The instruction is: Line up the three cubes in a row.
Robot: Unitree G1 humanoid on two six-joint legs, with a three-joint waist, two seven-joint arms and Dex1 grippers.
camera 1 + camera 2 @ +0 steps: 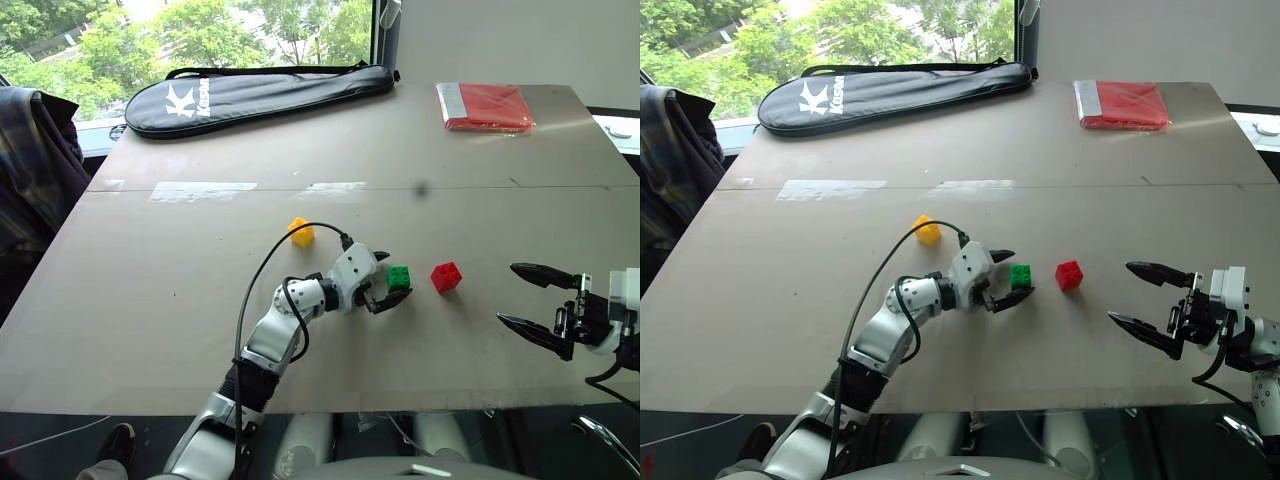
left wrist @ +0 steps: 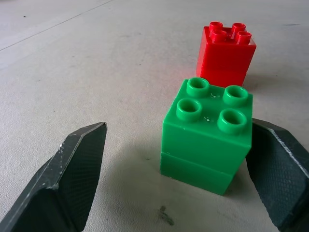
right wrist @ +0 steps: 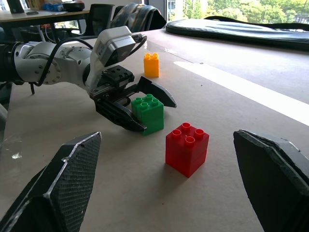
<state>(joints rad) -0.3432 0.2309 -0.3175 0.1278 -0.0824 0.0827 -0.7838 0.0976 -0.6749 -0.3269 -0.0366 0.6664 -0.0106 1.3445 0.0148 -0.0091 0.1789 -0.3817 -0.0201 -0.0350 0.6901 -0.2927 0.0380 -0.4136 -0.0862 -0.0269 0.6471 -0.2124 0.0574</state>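
Observation:
The green cube [image 1: 398, 277] stands on the table between the fingers of my left gripper [image 1: 394, 277], which is open around it. In the left wrist view the cube [image 2: 207, 135] sits close against one finger [image 2: 282, 169], with a wide gap to the other. Just to its right, a short gap away, is the red cube [image 1: 446, 276]. The yellow cube [image 1: 301, 231] lies farther back and to the left, alone. My right gripper [image 1: 508, 294] hovers open and empty to the right of the red cube [image 3: 187, 149], pointing toward it.
A black racket bag [image 1: 260, 95] lies along the table's far edge. A flat red packet [image 1: 487, 106] rests at the far right corner. Pale tape strips [image 1: 200, 190] cross the table [image 1: 150, 330] mid-way. A jacket [image 1: 30, 160] hangs past the left edge.

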